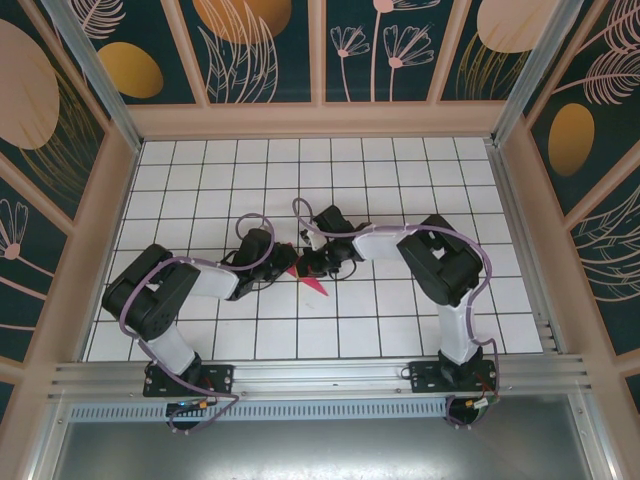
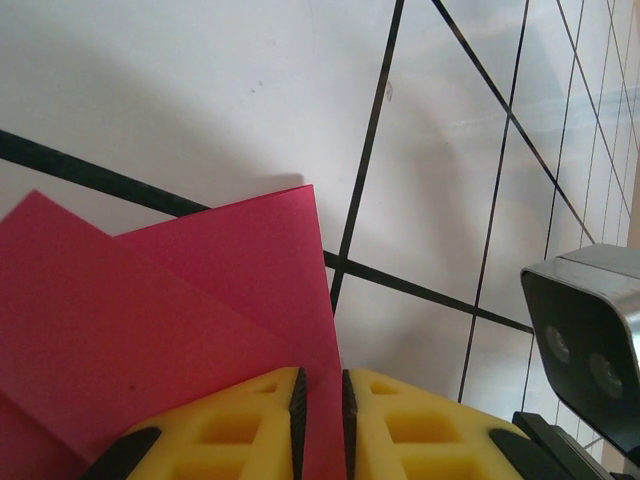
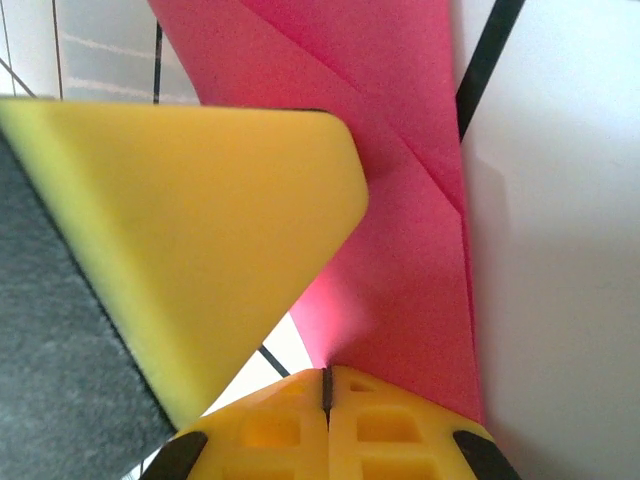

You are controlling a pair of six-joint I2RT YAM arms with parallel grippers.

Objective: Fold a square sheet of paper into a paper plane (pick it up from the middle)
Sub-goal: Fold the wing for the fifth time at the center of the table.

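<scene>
- In the top view the left arm (image 1: 165, 300) rises from its base at 7 o'clock and bends in toward the middle of the white gridded table (image 1: 400, 180). It ends at the left gripper (image 1: 286, 266), just to the 9 o'clock side of centre.
- In the left wrist view, the left gripper (image 2: 322, 378) has its yellow fingers (image 2: 230, 430) nearly together, with a thin slit between the black pads. Pink shows in that slit, but I cannot tell whether a layer is pinched there or only lies beyond the tips.
- The paper plane (image 1: 315, 285) lies at the table's centre between the two grippers. It is a narrow pink shape whose point aims toward 5 o'clock.
- Seen from the left wrist, the paper plane (image 2: 180, 310) shows overlapping pink layers spreading toward 10 o'clock, one corner near a crossing of grid lines.
- A grey camera housing (image 2: 590, 340) sits at 4 o'clock in that view.
- The right gripper (image 1: 312, 262) is at the middle of the paper, close beside the left one.
- From the right wrist, the right gripper (image 3: 326, 372) has its jaws pressed fully together. Its tips are against the paper plane (image 3: 400, 200), which runs up toward 12 o'clock with a diagonal crease. Whether any paper is caught in the seam is unclear.
- A blurred yellow finger (image 3: 200, 230) of the left gripper looms at 9 o'clock.
- The right arm (image 1: 445, 265) stands up from its base at 5 o'clock.
</scene>
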